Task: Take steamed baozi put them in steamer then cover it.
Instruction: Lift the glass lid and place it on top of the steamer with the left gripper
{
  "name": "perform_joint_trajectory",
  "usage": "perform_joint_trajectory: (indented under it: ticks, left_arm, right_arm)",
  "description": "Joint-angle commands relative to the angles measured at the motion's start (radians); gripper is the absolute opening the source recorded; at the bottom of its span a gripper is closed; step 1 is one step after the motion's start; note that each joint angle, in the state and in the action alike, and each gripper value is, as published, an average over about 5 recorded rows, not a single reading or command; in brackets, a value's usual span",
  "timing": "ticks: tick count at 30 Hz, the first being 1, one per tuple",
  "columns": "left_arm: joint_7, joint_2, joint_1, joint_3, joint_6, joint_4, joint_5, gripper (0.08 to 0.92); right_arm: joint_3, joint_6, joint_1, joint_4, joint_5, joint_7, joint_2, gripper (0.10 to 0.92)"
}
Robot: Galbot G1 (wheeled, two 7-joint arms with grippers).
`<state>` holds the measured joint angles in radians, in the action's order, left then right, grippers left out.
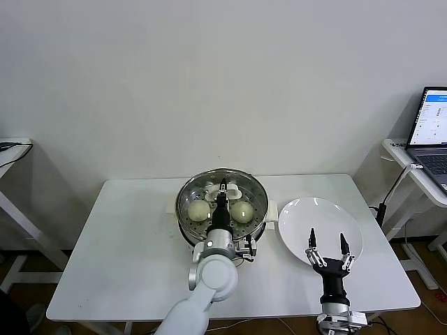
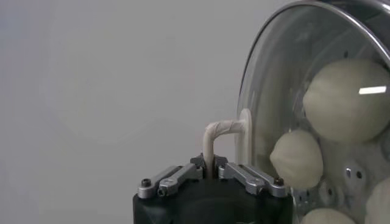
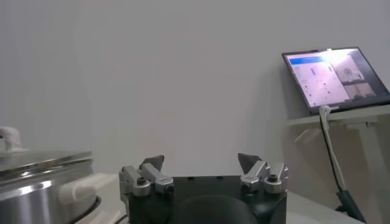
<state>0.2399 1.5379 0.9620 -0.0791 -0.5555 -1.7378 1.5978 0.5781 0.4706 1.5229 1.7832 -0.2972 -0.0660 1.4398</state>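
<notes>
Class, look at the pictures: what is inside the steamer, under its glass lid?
Through the glass lid, buns rest on the steamer's perforated tray. The head view shows two; the left arm and its claw, shut on the lid's handle, cover the middle.

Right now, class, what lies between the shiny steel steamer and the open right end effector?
Only the flat round white plate, empty, beside the steamer; the right end effector hovers over its near edge, in the head view.
</notes>
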Motion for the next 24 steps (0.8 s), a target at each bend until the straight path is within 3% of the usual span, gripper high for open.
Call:
perform_joint_trajectory:
  ticks: [1, 20, 24]
  left_arm:
    - [-0.008, 0.005, 0.005, 0.002, 0.002, 0.009, 0.002, 0.188]
    - [-0.017, -0.007, 0.028, 0.023, 0.029, -0.004, 0.003, 0.188]
    - [-0.017, -0.022, 0.050, 0.022, 0.033, -0.042, 0.002, 0.246]
  right_arm:
    - [-0.001, 0.001, -0.001, -0.001, 0.001, 0.002, -0.001, 0.823]
    - [-0.007, 0.003, -0.003, -0.004, 0.010, 0.003, -0.003, 0.823]
    - [-0.009, 0.003, -0.003, -0.005, 0.012, 0.003, -0.003, 0.823]
